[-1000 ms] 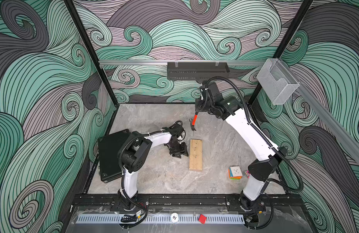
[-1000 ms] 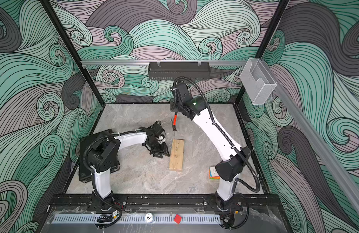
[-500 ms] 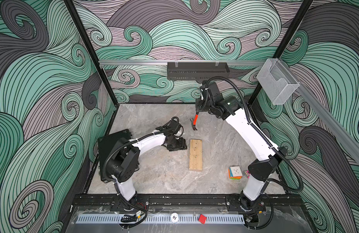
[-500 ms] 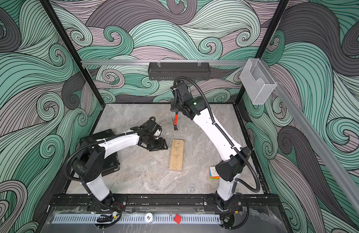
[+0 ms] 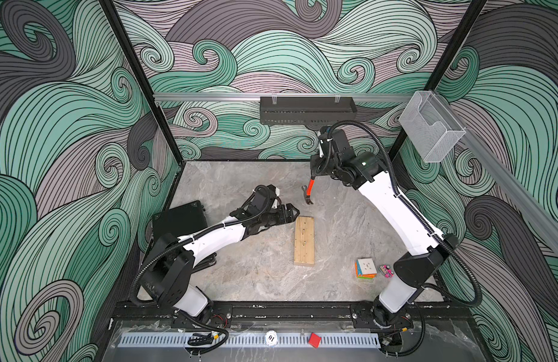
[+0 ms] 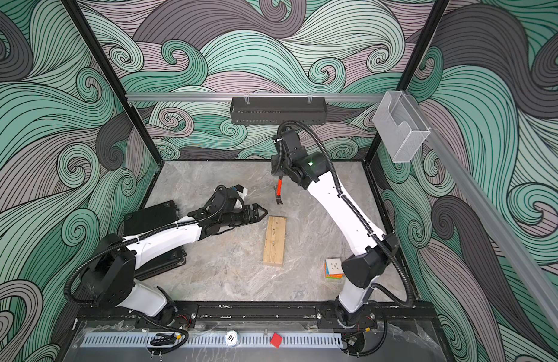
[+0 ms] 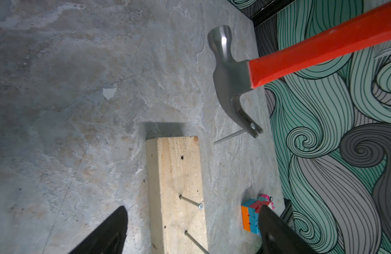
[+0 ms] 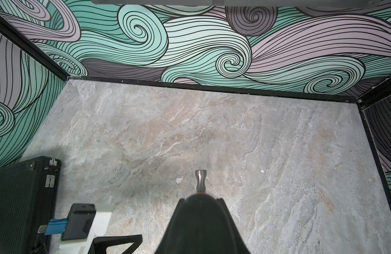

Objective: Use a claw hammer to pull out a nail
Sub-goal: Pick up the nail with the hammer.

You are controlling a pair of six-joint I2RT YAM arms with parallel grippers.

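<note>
Left arm swung out, jaws spread wide

Within the last second the left gripper [image 5: 294,214] shifted along the plank [image 5: 304,241] to its far corner and opened fully, empty. Rightwards, the claw hammer [image 7: 231,81] hung in the air, clamped in the right gripper [image 5: 316,172], one nail [image 7: 230,136] caught in its claw: extraction looked done. Standing in the wood were two more nails [image 7: 190,201]. The handle end was hidden inside the grip; top views barely resolved any nail.

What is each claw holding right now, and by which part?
Right claw grips the hammer by its handle end, head down. Left claw open, empty.
</note>
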